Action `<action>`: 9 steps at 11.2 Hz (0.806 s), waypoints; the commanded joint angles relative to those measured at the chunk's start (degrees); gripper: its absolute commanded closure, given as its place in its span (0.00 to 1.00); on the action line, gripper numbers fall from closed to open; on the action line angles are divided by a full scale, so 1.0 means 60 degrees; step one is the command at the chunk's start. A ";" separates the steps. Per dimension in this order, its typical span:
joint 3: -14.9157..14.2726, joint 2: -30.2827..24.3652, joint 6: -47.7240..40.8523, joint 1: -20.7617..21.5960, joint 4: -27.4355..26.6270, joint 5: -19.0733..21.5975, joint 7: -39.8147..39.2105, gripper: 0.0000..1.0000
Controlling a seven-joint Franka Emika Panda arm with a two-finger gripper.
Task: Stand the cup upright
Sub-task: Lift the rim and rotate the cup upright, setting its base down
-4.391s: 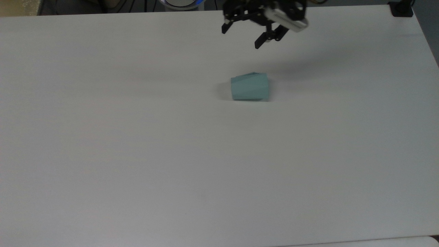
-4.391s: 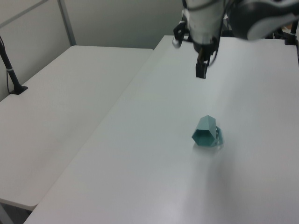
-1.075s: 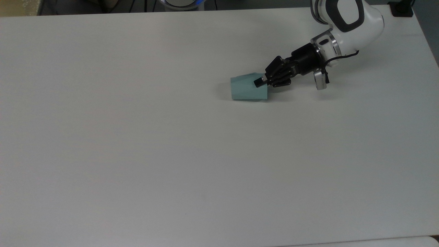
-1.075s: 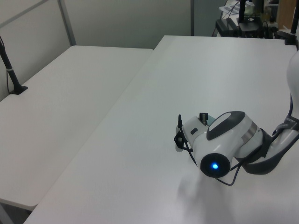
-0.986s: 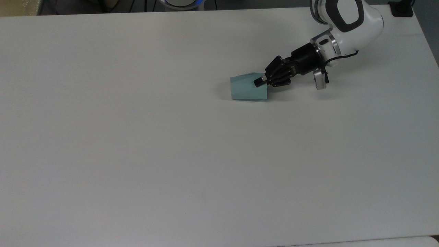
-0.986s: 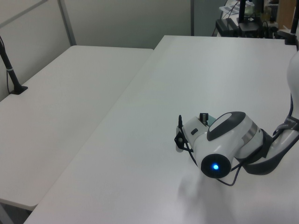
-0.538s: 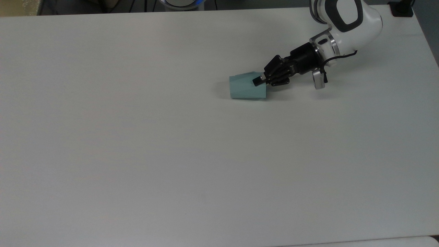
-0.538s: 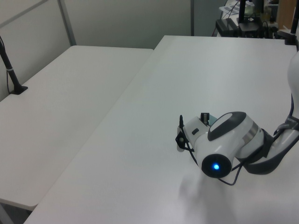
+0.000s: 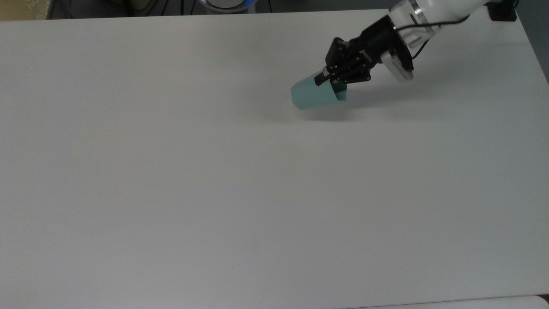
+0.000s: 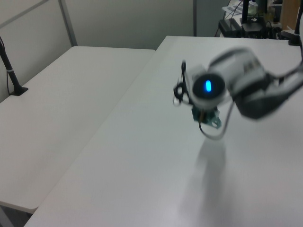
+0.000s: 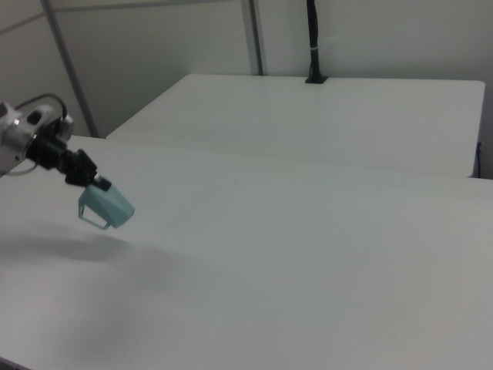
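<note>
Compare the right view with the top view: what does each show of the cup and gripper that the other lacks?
Right view alone: the cup's handle hanging beneath it, a second table behind, clear air under the cup. Top view alone: a glimpse into the cup's open end. Both: the gripper pinching the rim, cup tilted and lifted.

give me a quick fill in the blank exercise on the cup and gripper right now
1. The gripper is shut on the rim of the ____.
2. The cup is held ____ the white table, not resting on it.
3. The cup is not yet upright; it hangs ____.
4. In the right view the cup's small ____ faces down toward the table.

Missing words: cup; above; tilted; handle
</note>
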 commanded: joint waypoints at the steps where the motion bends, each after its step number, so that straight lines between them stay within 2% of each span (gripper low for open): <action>1: 0.0104 -0.2131 0.1519 -0.1514 -0.1284 0.1572 -0.0107 1.00; 4: 0.0148 -0.4605 0.3673 -0.3155 -0.3915 0.2891 -0.0530 1.00; 7: 0.0060 -0.5781 0.4964 -0.4782 -0.5721 0.4561 -0.2151 1.00; 8: -0.0245 -0.6147 0.5606 -0.5178 -0.6278 0.4929 -0.2710 1.00; 9: -0.0625 -0.6369 0.6149 -0.5269 -0.6776 0.5063 -0.3107 1.00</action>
